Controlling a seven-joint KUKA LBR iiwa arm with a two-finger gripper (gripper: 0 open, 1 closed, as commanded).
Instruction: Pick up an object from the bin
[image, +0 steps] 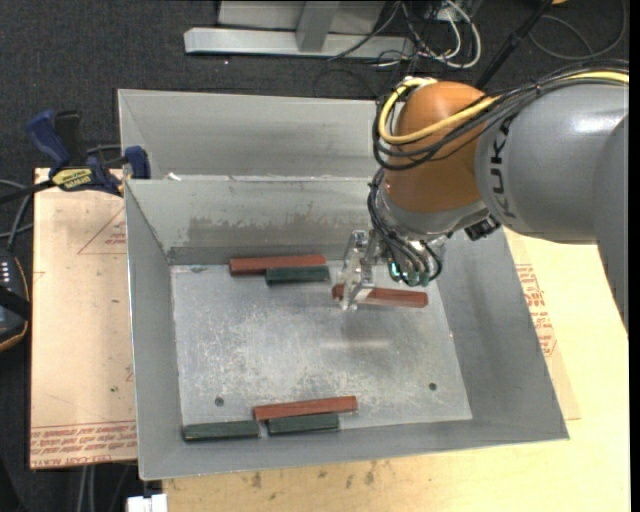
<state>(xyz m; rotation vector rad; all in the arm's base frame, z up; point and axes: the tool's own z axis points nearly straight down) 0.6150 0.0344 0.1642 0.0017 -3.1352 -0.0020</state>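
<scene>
scuffed grey bin (300, 350), cables (440, 35) behind; arm (560, 160) marked "kuka"; gripper (350, 290) clamped on a red-brown bar (398, 298).

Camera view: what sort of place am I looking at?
Probably a robotics lab work cell: a grey KUKA robot arm, its end effector gripping a flat red bar inside a grey metal bin, with loose cables behind.

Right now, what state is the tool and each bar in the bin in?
tool: shut on the held red bar's end.
held red bar: level, apparently lifted.
back red bar, back green bar: flat, touching.
front red bar, front-left green bar, front-right green bar: flat, together.
</scene>
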